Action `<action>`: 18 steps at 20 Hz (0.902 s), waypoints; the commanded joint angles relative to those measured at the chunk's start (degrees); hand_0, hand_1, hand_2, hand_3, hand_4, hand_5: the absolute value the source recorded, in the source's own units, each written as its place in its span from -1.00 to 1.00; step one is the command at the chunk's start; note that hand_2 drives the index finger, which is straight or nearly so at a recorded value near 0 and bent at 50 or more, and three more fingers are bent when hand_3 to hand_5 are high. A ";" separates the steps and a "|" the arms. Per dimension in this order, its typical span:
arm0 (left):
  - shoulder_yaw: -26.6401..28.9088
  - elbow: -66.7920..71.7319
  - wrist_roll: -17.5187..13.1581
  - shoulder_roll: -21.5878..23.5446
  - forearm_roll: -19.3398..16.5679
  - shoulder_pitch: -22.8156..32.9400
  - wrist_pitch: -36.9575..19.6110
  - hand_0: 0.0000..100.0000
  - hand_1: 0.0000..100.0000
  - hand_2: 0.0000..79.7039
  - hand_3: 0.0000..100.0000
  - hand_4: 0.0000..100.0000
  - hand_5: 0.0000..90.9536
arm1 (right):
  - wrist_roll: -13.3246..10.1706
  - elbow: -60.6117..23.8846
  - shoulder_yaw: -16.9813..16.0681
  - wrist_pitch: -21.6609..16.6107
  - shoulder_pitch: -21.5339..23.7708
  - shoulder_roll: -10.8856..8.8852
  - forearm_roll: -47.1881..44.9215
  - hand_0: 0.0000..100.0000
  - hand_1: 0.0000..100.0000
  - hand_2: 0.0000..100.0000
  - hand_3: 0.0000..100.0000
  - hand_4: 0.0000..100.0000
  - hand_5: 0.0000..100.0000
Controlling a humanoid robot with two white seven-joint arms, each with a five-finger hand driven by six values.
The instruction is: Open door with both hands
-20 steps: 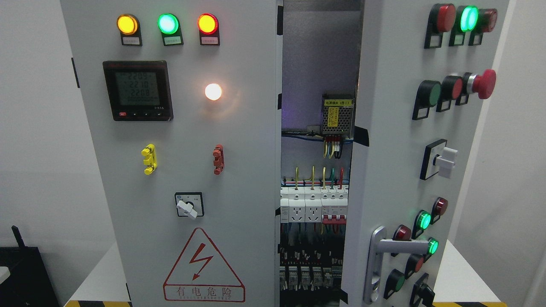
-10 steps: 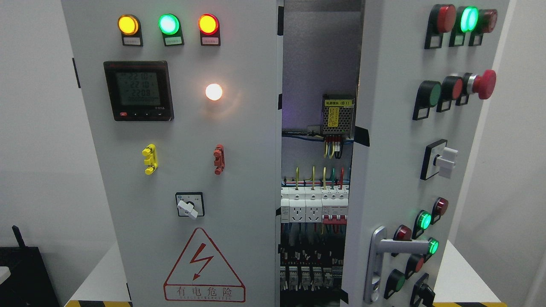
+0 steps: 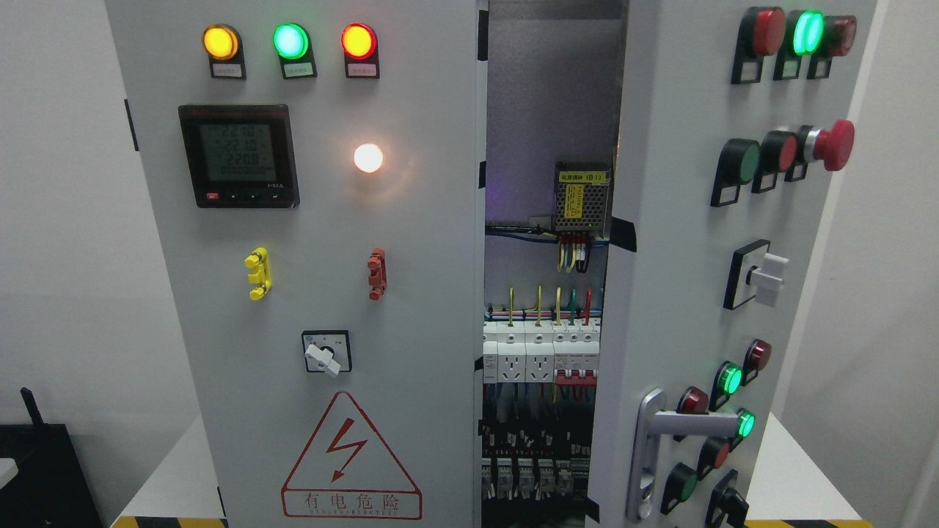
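Nothing in view is moving since a second ago: the right door (image 3: 682,293) is standing ajar, no hands showing, fingers' state unknowable; unheld, it may be drifting shut.

looks like an electrical lab or test room. big grey control cabinet (image 3: 315,293) on a white table (image 3: 799,469), breakers (image 3: 539,356) inside, plain white walls (image 3: 59,257).

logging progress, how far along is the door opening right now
Done: the right door is swung well out, and the breakers and wiring inside the cabinet show through the gap. In hand: nothing visible, since neither robot hand is in the picture and the door handle is untouched. Left: the left door looks shut, flat with the cabinet front, so it may need opening too.
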 commanded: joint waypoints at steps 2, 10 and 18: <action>8.96 -8.71 -1.19 22.73 5.87 0.61 -0.02 -1.00 -1.00 -1.00 -1.00 -1.00 -1.00 | -0.01 0.00 -1.05 0.00 0.06 -0.04 0.00 -0.23 -1.00 -1.00 -1.00 -1.00 -1.00; 8.61 -11.70 -2.33 30.38 9.65 -0.98 -0.19 -1.00 -1.00 -1.00 -1.00 -1.00 -1.00 | -0.01 0.00 -1.05 0.00 -0.03 0.05 0.00 -0.23 -1.00 -1.00 -1.00 -1.00 -1.00; -26.19 -12.50 -3.48 35.65 8.95 -33.15 -0.11 -1.00 -1.00 -1.00 -1.00 -1.00 -1.00 | -0.01 0.00 -1.05 0.00 0.06 -0.04 0.00 -0.23 -1.00 -1.00 -1.00 -1.00 -1.00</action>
